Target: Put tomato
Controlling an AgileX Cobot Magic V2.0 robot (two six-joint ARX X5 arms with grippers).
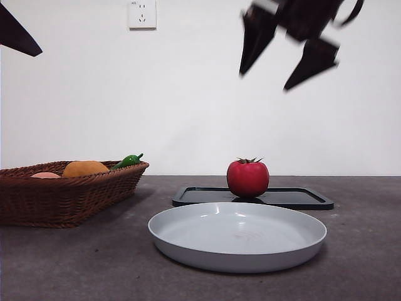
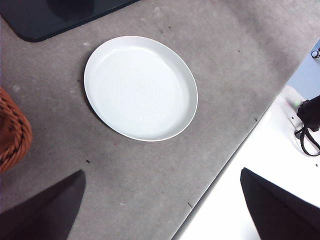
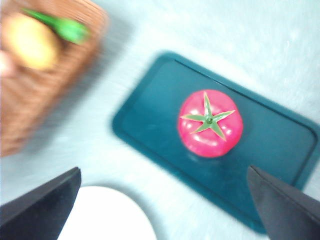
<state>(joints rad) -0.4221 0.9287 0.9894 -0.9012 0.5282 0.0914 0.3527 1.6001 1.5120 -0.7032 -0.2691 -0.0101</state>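
A glossy red tomato (image 1: 247,178) with a green leafy stem stands on a flat black tray (image 1: 301,198) behind a white plate (image 1: 188,233). From above, the tomato (image 3: 210,123) sits near the middle of the tray (image 3: 145,125). My right gripper (image 1: 285,59) hangs open high above the tomato, its jaws spread wide with nothing between them. My left gripper (image 2: 162,210) is open too, high over the table's front edge near the plate (image 2: 107,60), and shows in the front view only as a dark tip (image 1: 15,31) at the upper left.
A brown wicker basket (image 1: 69,194) at the left holds an orange round fruit (image 1: 85,168), a green pepper (image 1: 128,160) and a pinkish item (image 1: 45,175). The basket's corner (image 2: 12,132) shows beside the plate. A wall socket (image 1: 142,14) is on the back wall.
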